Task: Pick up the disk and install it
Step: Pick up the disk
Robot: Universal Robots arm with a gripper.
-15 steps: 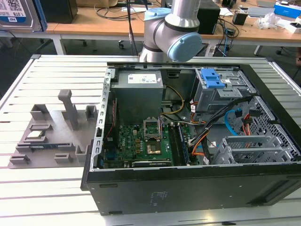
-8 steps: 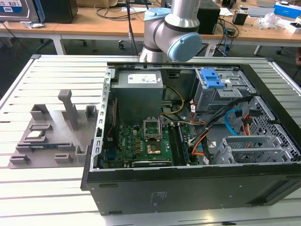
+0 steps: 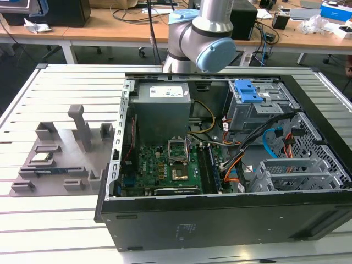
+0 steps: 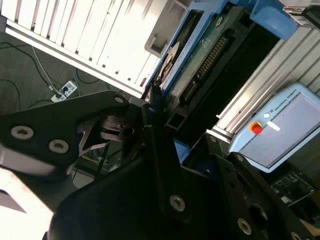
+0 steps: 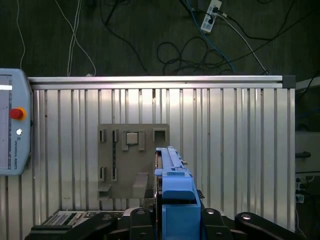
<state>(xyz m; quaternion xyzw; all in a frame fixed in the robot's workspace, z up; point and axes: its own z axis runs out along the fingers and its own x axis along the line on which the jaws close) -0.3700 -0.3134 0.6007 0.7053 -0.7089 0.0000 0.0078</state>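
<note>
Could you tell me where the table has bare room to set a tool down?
In the exterior view, bare slats of the table lie between the grey fixture and the near edge, and between it and the far edge. The open computer case is crowded with boards and cables. The gripper holds the disk.

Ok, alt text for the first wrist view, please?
The gripper holds the blue-framed disk edge-on above a ribbed aluminium table. A grey parts fixture lies on the table past the disk, a teach pendant with a red button sits at the table's edge, and cables trail over the dark floor.
</note>
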